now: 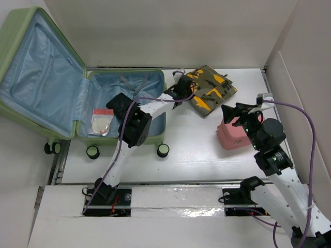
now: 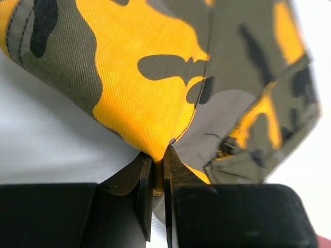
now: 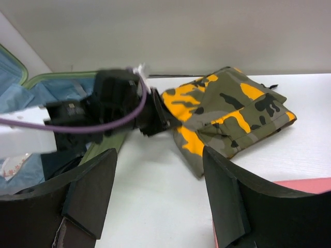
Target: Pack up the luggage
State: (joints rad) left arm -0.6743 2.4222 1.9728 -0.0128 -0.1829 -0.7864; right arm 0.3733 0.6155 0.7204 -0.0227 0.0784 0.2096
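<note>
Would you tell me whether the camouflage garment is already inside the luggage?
No, the camouflage garment lies on the table beside the luggage, its edge pinched by the left gripper.

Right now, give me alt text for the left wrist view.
Close up, the left end effector pinches the edge of an orange, olive and black camouflage cloth that fills most of the frame. White table shows at left.

The luggage [image 1: 51,88] sat at the far left of the table [image 1: 196,150], a big pale green hard-shell suitcase lying wide open. Its lid [image 1: 15,31] leaned up and back to the left with the light blue lining showing. The lower half [image 1: 106,82] lay flat, its small black wheels [image 1: 93,151] facing the near edge
</note>
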